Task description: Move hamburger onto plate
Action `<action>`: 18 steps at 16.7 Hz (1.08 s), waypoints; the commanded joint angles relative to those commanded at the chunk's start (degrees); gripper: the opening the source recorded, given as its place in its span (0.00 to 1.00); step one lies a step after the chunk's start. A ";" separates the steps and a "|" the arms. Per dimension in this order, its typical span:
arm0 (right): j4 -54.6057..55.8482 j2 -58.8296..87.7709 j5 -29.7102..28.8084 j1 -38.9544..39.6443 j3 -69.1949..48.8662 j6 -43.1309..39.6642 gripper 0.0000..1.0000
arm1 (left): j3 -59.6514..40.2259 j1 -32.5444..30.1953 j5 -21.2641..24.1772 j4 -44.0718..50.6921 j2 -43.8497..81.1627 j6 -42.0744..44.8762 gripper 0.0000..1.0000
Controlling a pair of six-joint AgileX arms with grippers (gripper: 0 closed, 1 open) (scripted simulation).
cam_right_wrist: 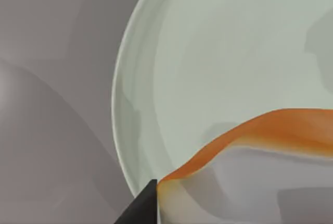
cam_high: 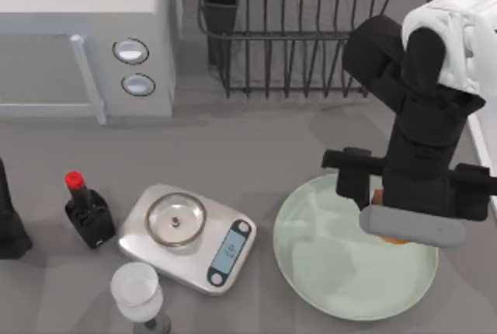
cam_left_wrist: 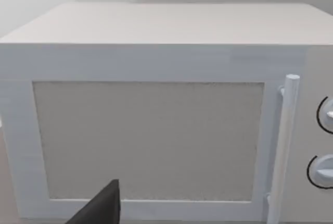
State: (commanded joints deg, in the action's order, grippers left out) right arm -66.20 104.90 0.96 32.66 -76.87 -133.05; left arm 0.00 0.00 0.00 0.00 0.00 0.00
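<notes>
The pale mint-green plate (cam_high: 326,264) lies at the front right of the table. My right gripper (cam_high: 388,221) hangs over the plate's right half, shut on the hamburger (cam_high: 378,196), of which orange slivers peek out from under the wrist. In the right wrist view the orange-tan hamburger (cam_right_wrist: 270,130) sits close in front of the camera, above the plate (cam_right_wrist: 208,52), casting a shadow on it. One dark fingertip (cam_right_wrist: 141,208) shows beside the hamburger. My left arm (cam_high: 9,229) is parked at the table's left edge.
A steel kitchen scale (cam_high: 186,237) stands left of the plate, with a glass (cam_high: 138,291) in front of it and a red-capped dark bottle (cam_high: 87,210) further left. A microwave (cam_high: 85,31) fills the back left, and a black wire rack (cam_high: 295,31) the back middle.
</notes>
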 joint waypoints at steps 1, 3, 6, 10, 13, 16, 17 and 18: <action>0.44 0.92 -0.09 1.52 -1.19 -2.93 0.00 | 0.00 0.00 0.00 0.00 0.00 0.00 1.00; 1.18 2.23 -0.28 3.78 -3.00 -7.04 0.00 | 0.00 0.00 0.00 0.00 0.00 0.00 1.00; 1.54 2.79 -0.39 4.79 -3.82 -8.79 0.00 | 0.00 0.00 0.00 0.00 0.00 0.00 1.00; 1.62 2.63 -0.35 4.56 -3.48 -8.66 0.00 | 0.00 0.00 0.00 0.00 0.00 0.00 1.00; 4.33 3.87 -0.25 4.92 -1.44 -9.12 0.00 | 0.00 0.00 0.00 0.00 0.00 0.00 1.00; 8.53 5.28 -0.16 4.91 1.40 -9.03 0.00 | 0.00 0.00 0.00 0.00 0.00 0.00 1.00; 9.91 5.51 -0.25 4.84 2.14 -8.89 0.00 | 0.00 0.00 0.00 0.00 0.00 0.00 1.00; 10.86 5.66 -0.36 4.79 2.68 -8.80 0.00 | 0.00 0.00 0.00 0.00 0.00 0.00 1.00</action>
State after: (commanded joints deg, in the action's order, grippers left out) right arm -55.34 110.56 0.60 37.46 -74.19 -141.85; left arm 0.00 0.00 0.00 0.00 0.00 0.00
